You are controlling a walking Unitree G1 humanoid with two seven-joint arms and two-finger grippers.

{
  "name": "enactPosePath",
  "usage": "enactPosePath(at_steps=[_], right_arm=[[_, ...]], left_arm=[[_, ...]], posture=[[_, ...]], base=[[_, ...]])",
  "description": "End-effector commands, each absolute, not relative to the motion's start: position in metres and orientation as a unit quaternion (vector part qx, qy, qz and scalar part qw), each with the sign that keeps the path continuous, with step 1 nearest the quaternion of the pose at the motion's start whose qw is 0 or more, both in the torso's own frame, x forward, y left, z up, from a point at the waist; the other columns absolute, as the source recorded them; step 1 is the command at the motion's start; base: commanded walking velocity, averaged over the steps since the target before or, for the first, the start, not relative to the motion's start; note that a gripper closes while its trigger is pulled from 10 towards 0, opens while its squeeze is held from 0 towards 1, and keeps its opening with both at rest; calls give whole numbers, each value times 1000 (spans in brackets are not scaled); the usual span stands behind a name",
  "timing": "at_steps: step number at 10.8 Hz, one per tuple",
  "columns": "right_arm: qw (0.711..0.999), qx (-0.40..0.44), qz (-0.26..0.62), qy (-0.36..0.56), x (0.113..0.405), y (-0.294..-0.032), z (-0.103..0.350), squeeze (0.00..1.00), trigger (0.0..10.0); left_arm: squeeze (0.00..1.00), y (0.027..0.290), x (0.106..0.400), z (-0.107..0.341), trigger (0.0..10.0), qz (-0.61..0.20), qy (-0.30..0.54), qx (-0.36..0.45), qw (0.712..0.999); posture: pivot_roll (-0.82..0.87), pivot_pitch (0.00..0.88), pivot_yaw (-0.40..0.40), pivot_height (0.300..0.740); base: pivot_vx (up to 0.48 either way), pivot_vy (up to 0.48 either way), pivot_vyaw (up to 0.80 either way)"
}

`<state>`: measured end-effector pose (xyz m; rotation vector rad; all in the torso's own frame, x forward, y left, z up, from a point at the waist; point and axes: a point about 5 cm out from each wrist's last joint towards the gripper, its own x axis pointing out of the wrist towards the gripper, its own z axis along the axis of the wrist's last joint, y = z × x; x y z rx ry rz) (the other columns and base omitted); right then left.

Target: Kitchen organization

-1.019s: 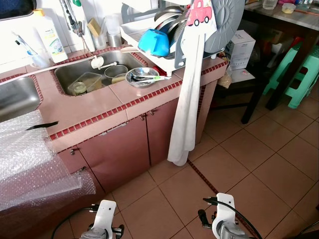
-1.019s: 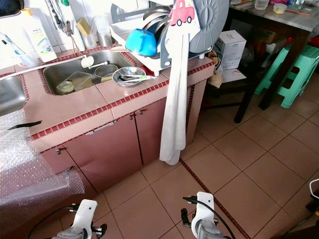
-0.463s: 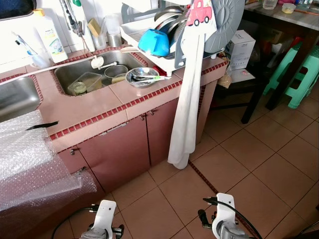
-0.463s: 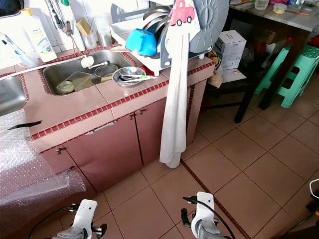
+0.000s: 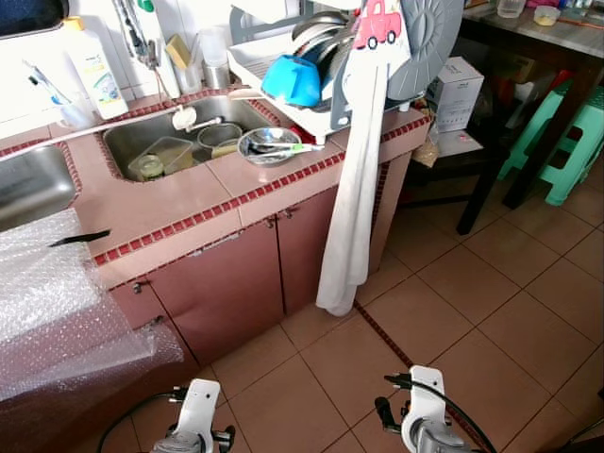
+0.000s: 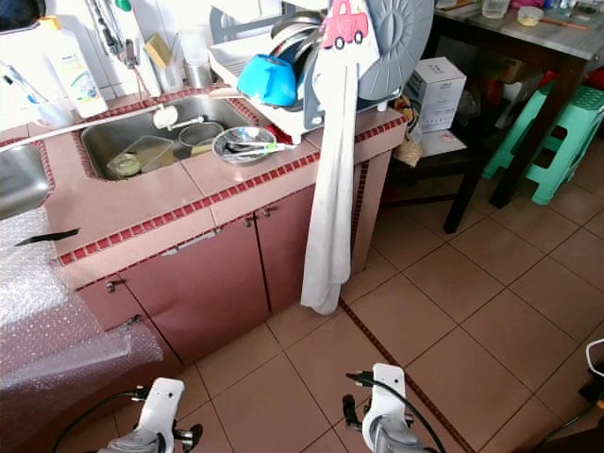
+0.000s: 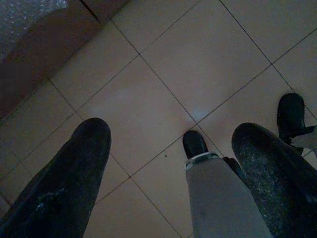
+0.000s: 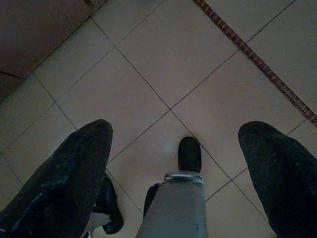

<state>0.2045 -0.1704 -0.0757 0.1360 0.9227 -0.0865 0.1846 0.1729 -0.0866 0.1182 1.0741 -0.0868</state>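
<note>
A pink tiled counter (image 5: 189, 203) holds a steel sink (image 5: 127, 143) with a plastic tub, a pot and a jar inside. On the counter beside the sink sits a steel bowl (image 5: 269, 144) with utensils in it. Behind the bowl, a white dish rack (image 5: 316, 115) carries a blue bowl (image 5: 293, 80), plates and a grey lid. Both arms hang low over the floor tiles. My left gripper (image 7: 171, 131) is open and holds nothing. My right gripper (image 8: 177, 130) is also open, with nothing between its fingers.
A long white towel (image 5: 354, 189) hangs from the rack down past the cabinet doors. Bubble wrap (image 5: 47, 302) covers the counter at the left. A white box (image 5: 458, 90), a dark table (image 5: 528, 38) and green stools (image 5: 566, 142) stand at the right. A soap bottle (image 5: 94, 71) stands behind the sink.
The lower end of the hanging towel sways a little. The arms and the view have not moved.
</note>
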Motion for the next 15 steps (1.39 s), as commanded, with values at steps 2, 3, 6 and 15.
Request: enactPosePath(at_steps=[2, 3, 6, 15], right_arm=[[861, 7, -88, 501, 182, -196, -85, 0, 10000], [861, 7, -88, 501, 182, -196, -85, 0, 10000], [861, 7, -88, 501, 182, -196, -85, 0, 10000], [883, 9, -62, 466, 195, -194, -79, 0, 10000]], left_arm=[[0, 182, 218, -68, 10000, -34, 473, 76, 877], [0, 182, 218, -68, 10000, -34, 473, 76, 877], [0, 182, 218, -68, 10000, -34, 473, 76, 877], [0, 192, 217, -67, 10000, -19, 476, 57, 877]], posture=[[-5, 0, 106, 740], [-5, 0, 106, 740], [-5, 0, 106, 740], [-18, 0, 107, 740]], base=[[0, 0, 0], [0, 0, 0], [0, 0, 0], [0, 0, 0]])
